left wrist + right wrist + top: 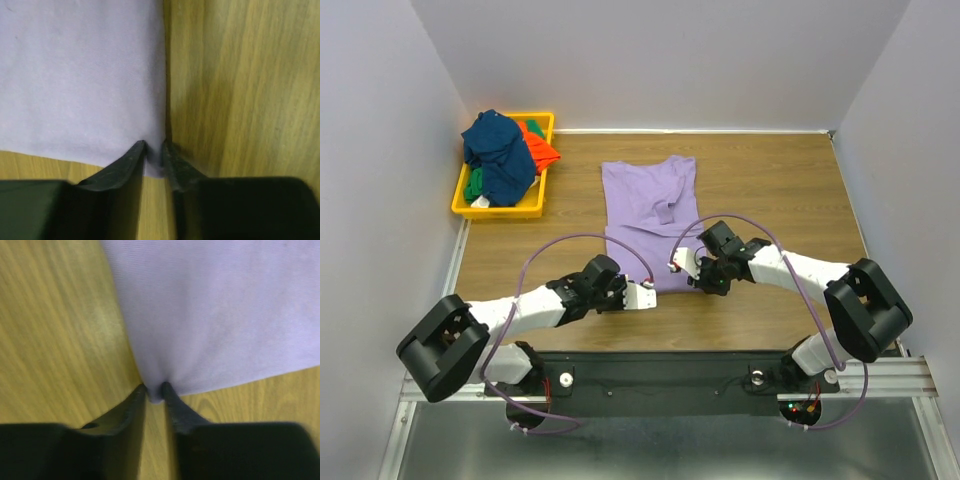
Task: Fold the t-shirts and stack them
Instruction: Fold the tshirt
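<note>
The lavender t-shirt [649, 210] lies partly folded mid-tabletop [780, 200], collar away from the arms. The left claw [153, 151] and right claw [154, 390] are each pinched nearly closed on a near hem corner, so a fold looks ready to begin. Next, I judge, both corners must rise together and travel toward the collar. The navy t-shirt [498, 150], orange-red t-shirt [540, 150] and green t-shirt [473, 186] sit heaped in the yellow bin [500, 211], well aside, obstructing nothing.
</note>
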Available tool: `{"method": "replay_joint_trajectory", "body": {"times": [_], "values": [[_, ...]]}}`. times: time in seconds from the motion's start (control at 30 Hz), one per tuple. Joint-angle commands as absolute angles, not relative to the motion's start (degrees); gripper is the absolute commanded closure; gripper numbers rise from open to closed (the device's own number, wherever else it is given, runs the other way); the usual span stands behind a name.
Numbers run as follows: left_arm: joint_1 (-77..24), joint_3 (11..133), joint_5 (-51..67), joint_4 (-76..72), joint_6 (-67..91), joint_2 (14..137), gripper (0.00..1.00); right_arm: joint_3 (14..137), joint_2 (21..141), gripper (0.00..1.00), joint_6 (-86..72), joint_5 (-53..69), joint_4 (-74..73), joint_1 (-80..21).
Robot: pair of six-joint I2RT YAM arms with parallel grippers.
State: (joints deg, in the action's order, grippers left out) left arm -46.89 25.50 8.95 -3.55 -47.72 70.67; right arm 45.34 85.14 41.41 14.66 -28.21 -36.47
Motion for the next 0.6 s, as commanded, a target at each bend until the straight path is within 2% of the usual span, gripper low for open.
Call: {"method": "replay_joint_trajectory", "body": {"times": [0.0, 0.07, 0.13, 0.27, 0.57], "values": [[-47.29, 25.84, 7.29, -4.40, -47.29, 71.28, 0.86, 43.95, 86.22, 0.81, 41.75, 11.69, -24.96, -36.91], [-47.29, 26.28, 7.99, -2.39, -46.59, 69.62, 0.97, 44.21, 85.96, 0.92, 41.22, 11.34, -24.87, -36.91], [-47.29, 27.76, 8.26, -0.62, -45.36, 67.34, 1.00, 44.30, 84.21, 1.00, 40.09, 11.08, -25.14, -36.91], [-47.02, 32.25, 14.04, 9.90, -44.39, 63.39, 1.00, 45.35, 79.64, 0.99, 37.80, 12.21, -28.20, -36.91], [-47.02, 38.75, 23.01, 21.78, -43.59, 56.16, 1.00, 52.29, 71.11, 0.99, 38.32, 18.19, -41.12, -36.91]]}}
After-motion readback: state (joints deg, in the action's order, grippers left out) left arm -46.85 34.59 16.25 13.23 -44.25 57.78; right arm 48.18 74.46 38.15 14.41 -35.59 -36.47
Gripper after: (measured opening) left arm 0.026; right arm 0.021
